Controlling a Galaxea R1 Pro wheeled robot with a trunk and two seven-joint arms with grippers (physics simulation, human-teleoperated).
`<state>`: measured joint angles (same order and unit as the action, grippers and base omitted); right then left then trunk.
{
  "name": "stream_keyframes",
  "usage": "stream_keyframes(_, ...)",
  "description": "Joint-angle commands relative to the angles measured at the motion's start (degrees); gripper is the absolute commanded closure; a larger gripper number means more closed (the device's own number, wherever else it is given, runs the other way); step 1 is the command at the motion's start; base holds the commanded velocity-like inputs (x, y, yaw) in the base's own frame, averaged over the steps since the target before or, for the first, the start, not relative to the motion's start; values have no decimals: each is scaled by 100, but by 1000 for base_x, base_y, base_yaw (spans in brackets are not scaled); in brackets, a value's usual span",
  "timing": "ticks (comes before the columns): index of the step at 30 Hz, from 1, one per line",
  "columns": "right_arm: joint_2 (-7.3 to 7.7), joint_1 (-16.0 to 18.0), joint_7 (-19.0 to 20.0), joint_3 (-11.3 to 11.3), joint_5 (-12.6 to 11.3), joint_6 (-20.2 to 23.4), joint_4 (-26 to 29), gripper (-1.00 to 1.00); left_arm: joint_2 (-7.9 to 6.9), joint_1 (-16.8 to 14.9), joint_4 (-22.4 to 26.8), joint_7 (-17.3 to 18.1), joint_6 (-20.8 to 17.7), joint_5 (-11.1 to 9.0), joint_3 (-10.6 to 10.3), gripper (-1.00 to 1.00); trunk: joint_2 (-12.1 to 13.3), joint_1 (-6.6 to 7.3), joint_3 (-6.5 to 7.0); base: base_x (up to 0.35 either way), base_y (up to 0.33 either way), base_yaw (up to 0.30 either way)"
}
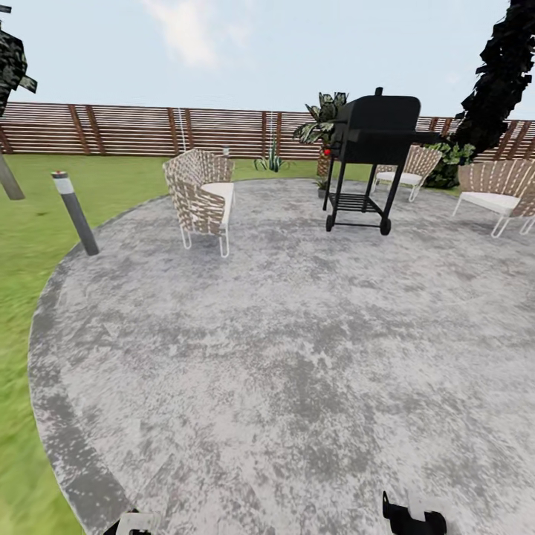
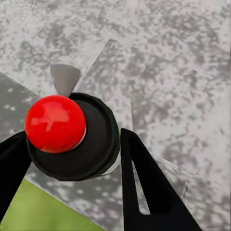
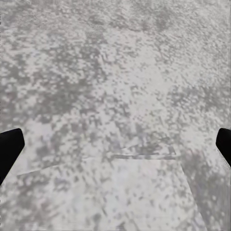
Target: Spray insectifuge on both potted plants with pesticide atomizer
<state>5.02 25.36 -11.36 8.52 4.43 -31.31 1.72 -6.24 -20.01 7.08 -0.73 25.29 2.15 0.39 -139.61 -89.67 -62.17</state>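
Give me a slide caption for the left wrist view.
Left gripper holding the red-capped atomizer above the grey patio.

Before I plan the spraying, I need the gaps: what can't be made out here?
- Second potted plant: grill may hide it; one small rosette near the fence.
- Atomizer body: hidden under its cap between the left gripper fingers.
- Right gripper: fingertips cut by edges.

A round grey patio (image 1: 297, 357) spreads ahead, ringed by lawn (image 1: 30, 245). On it stand a black grill (image 1: 371, 160) on a wheeled frame and three wicker chairs (image 1: 202, 197). A slatted wooden fence (image 1: 148, 130) runs behind, a potted plant (image 1: 272, 160) before it.
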Motion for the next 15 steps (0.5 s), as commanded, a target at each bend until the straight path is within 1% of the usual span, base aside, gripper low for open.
stream_keyframes(1,-1,4,-16,37,48,-16,-5,-100,-2,-3,-5,-9,19,22,5,100,-2,-2,-5,339,0,-1)
stream_keyframes(11,6,4,-15,36,57,-16,-14,-100,-9,-3,-5,-13,20,23,5,100,-2,-2,-5,339,-1,0)
stream_keyframes(15,5,4,-15,36,58,-16,-12,-100,-9,-3,-5,-12,20,23,5,100,-2,-2,-5,339,-61,0)
